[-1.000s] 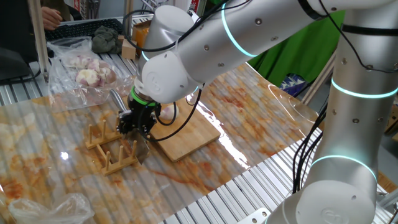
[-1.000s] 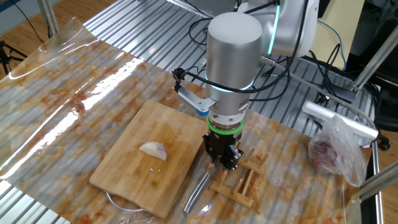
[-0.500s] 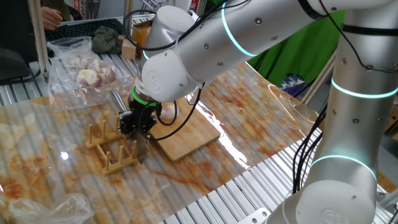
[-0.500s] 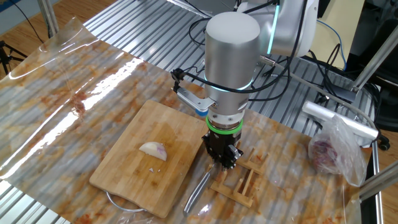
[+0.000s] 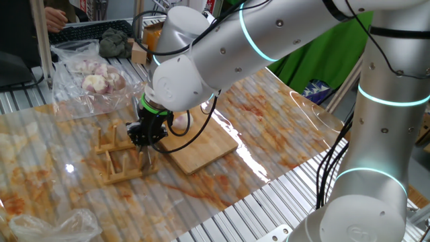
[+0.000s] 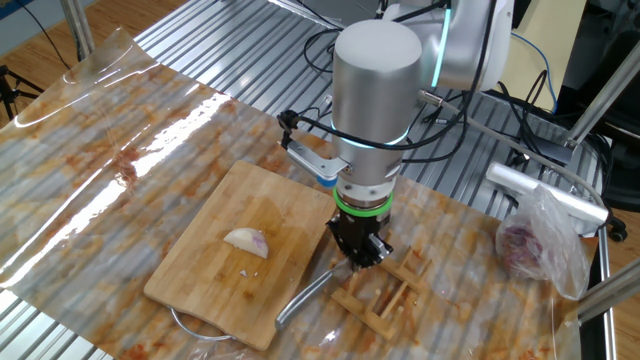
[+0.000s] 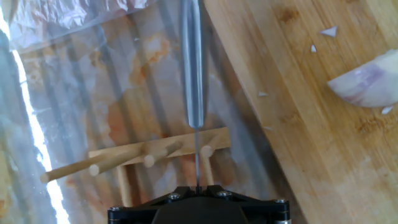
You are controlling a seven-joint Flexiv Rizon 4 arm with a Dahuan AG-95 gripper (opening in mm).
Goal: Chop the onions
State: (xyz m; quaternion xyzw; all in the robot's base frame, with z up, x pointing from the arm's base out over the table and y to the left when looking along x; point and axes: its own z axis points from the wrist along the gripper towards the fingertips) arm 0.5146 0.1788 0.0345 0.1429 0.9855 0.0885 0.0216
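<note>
On the left is the board (image 6: 200, 270). It lies flat on the bench (image 6: 100, 150). The onion (image 6: 247, 241) sits near the middle of the board. It is one small pale piece with a bit of pink, and a few tiny crumbs lie beside it. Nothing is touching it.

Next comes the knife (image 6: 303, 299). Its handle sticks out from under me and points toward the near corner of the board. In the hand view I see the blade from its thin side, running straight away from me.

Then comes my claw (image 6: 360, 262). It points down and is pressed together on the knife's blade. I can see the handle itself, because my fingers do not hide it.

Just right of my claw is the wooden rack (image 6: 390, 297). The knife passes between its pegs. Far to the right is a bag (image 6: 535, 240) of other onions. I leave that alone.

I think my step now is to get the knife out of the rack. I should:
- lift straight up, so the blade does not catch a peg
- go slowly, because the rack is light and may come up with the knife
- keep my grip tight, so the blade does not swing
- then carry the knife left, over the onion, with the sharp side down
</note>
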